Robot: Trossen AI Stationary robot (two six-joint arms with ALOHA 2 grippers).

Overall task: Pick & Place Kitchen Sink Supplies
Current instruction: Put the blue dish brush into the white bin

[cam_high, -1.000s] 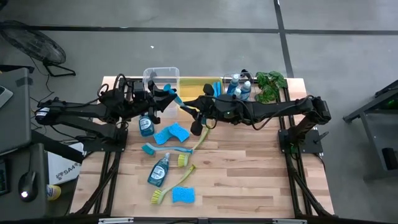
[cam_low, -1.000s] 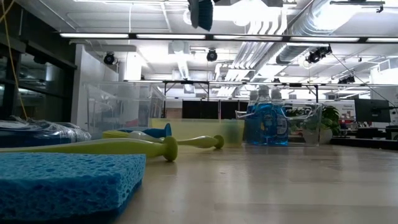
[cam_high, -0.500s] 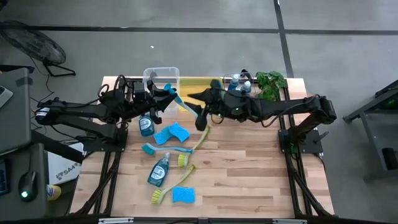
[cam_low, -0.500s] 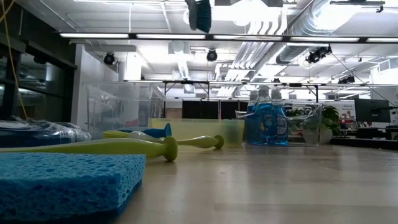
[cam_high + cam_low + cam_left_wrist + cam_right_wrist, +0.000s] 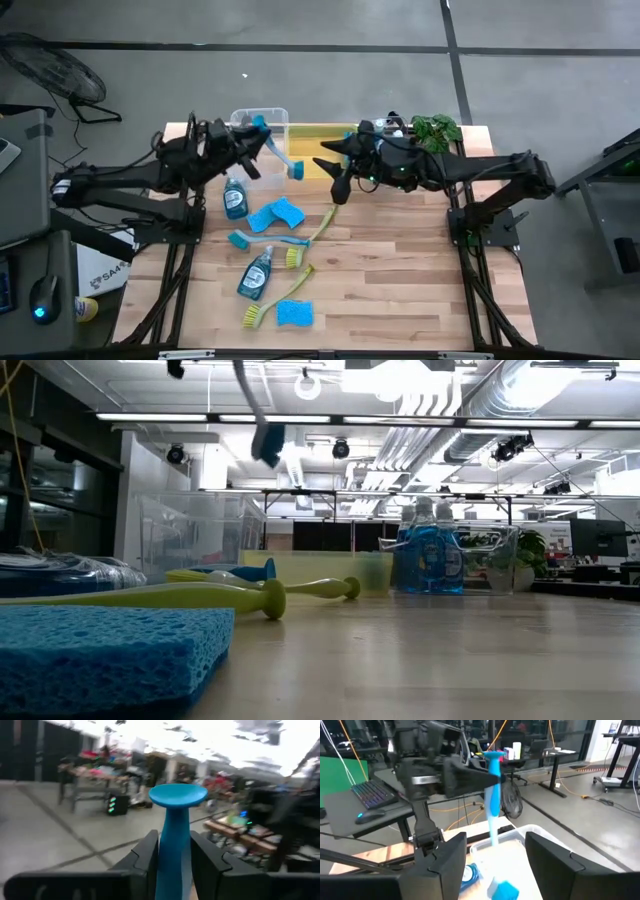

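Wooden planks form the table (image 5: 400,270), with bins along its far edge. A blue dish brush (image 5: 272,152) is pinched by its handle in the left gripper (image 5: 252,146) above the clear bin (image 5: 240,122); the right gripper (image 5: 338,172), spread and empty, hangs just beside. If released off-centre, the brush could tip out over the bin's rim.

Low view: blue sponge (image 5: 100,650) cut by lower left edge; brush handle (image 5: 247,395) cut by top edge. Left wrist view: blue brush handle (image 5: 175,840) cut by bottom edge, background blurred. High view: bin contents too small to tell.
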